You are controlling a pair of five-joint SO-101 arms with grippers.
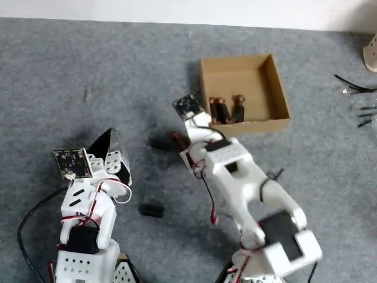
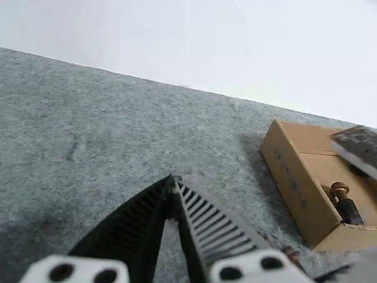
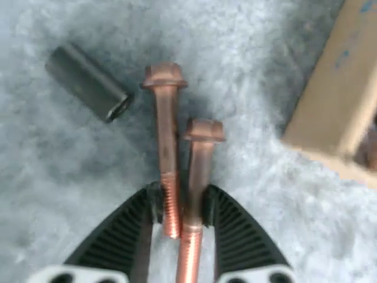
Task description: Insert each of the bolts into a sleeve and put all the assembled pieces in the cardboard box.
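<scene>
Currently the right gripper [image 3: 181, 196] pinches two bolts [image 3: 166, 135] together (one too many) near a loose sleeve [image 3: 88, 82], beside the cardboard box [image 3: 336, 88]; insertion is pending, and needs one bolt singled out and lined up; left gripper [image 2: 175, 181] closed, empty

Left arm [image 1: 87, 224] and right arm [image 1: 247, 183]: white plastic shells, black servo blocks [image 1: 281, 227]. Thin red wires [image 1: 209, 197] run along the links; black cable [image 1: 19, 233] off the left base. Bare camera board [image 1: 72, 162] on each wrist. Left gripper [image 2: 174, 181], right gripper [image 3: 180, 197]: black ribbed fingers [image 2: 203, 221], white mounts with round holes [image 2: 62, 273], probably screw seats.
</scene>
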